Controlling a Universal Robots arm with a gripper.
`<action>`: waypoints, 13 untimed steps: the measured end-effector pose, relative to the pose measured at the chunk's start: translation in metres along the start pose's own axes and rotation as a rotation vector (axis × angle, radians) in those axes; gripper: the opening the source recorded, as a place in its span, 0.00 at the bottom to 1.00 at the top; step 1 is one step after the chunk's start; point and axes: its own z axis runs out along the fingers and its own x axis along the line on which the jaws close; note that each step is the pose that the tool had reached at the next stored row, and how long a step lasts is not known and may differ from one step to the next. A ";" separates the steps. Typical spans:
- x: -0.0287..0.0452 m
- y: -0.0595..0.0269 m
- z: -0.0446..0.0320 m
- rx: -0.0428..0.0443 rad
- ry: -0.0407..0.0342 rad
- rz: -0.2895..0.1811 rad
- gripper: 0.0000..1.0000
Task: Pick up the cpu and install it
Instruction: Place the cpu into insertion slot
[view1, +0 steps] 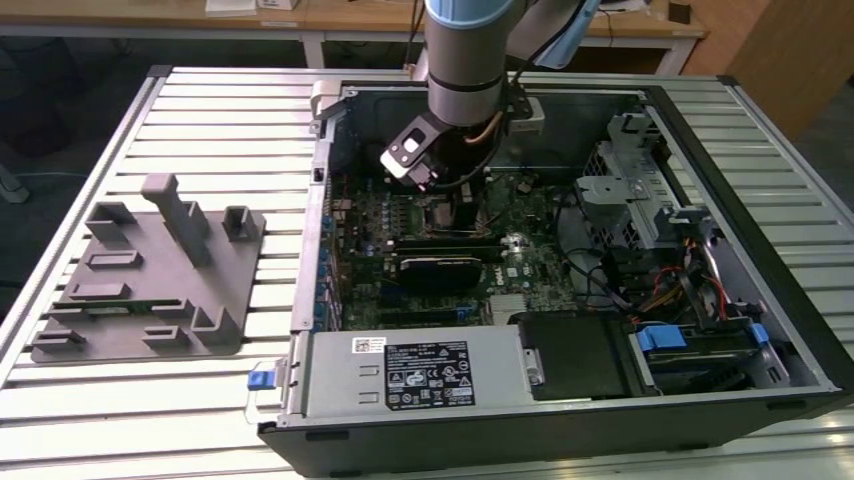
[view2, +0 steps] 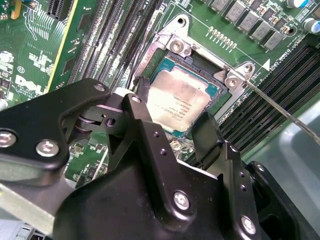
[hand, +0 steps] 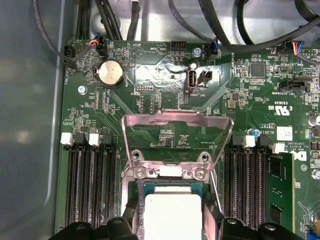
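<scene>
Tool (view2: 174, 104) fingers spread wide, cpu (view2: 182, 97) flat in the socket (view2: 214, 91) between them, slim gaps at its edges, metal frame (hand: 177, 135) swung open beyond, memory slots (hand: 85, 185) flanking.

Ribbed metal bench, wooden desks behind

A pale slatted aluminium table (view1: 200, 110) spreads out below the pincer (view1: 447, 190) on every side. Well beyond the pincer, past the table's far edge, stand light wooden desks (view1: 360, 15) on white legs over a dark floor (view1: 54, 90). A brown wooden panel (view1: 787, 60) rises toward the exterior view's right; the light is soft and even.
</scene>
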 end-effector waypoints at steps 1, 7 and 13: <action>0.0000 0.0000 0.0000 0.0000 0.0001 0.000 0.61; -0.0001 0.0000 -0.0006 0.0002 -0.0003 0.000 0.61; -0.0001 0.0001 -0.0010 0.0002 -0.0002 0.000 0.54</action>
